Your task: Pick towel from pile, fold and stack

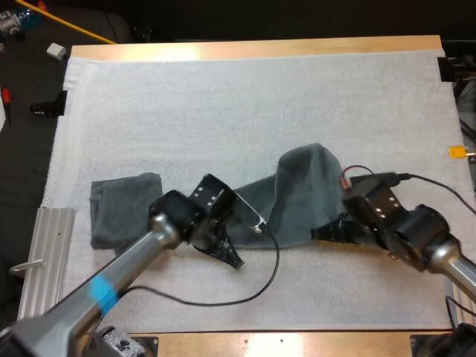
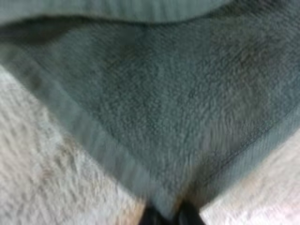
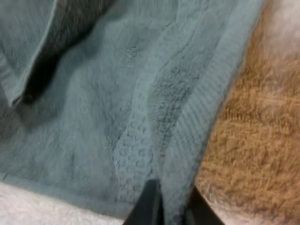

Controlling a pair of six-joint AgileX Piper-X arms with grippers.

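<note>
The left gripper (image 1: 233,259) and right gripper (image 1: 321,233) each pinch the towel (image 1: 301,195) edge

Far mat (image 1: 245,97) open; folded stack (image 1: 125,208) and towel (image 1: 297,193) block near side

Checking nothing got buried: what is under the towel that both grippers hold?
The white mat shows around the crumpled towel, whose edges the left gripper and right gripper pinch. Anything beneath its humped middle is covered, so I cannot tell.
</note>
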